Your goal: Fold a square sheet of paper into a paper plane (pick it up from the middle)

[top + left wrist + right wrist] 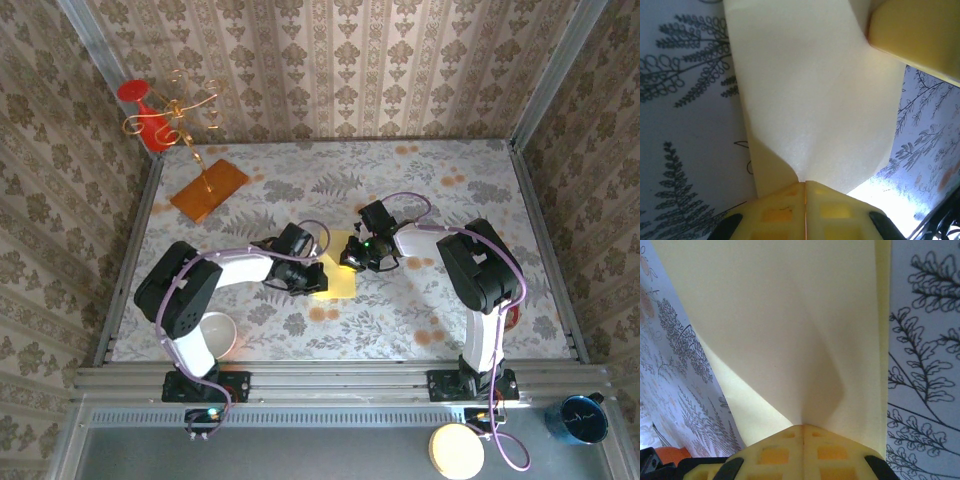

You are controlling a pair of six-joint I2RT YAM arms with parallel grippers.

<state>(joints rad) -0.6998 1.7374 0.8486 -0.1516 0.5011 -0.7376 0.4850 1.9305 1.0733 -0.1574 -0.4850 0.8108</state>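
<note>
Top view, left to right: the orange board [208, 188] with its gold wire stand [185, 110] is noted at upper left and the white bowl [220, 335] at lower left. Both are well apart from the work. At the centre of the floral surface [420, 190] lies the square sheet of paper [338, 282]. The left fingers [308, 272] are at its left edge and the right fingers [358, 258] at its upper right.

Left wrist view: the left fingers [790, 192] are seen closed, pinched on an edge of the sheet [805, 90]. One layer is raised and bowed over a darker yellow layer beneath it.

Right wrist view: the right fingers [785, 437] are likewise closed on the sheet [790, 315], which puckers into a soft ridge at the pinch. A lower layer is seen under it.

Progress, as judged: the sheet is gripped from both sides and appears doubled over, so an early fold is taken to be in hand. No sharp crease can be confirmed. No point or kite outline is seen, so the nose folds, wing folds and final dart shape are judged to remain. The task is put at an early stage.
</note>
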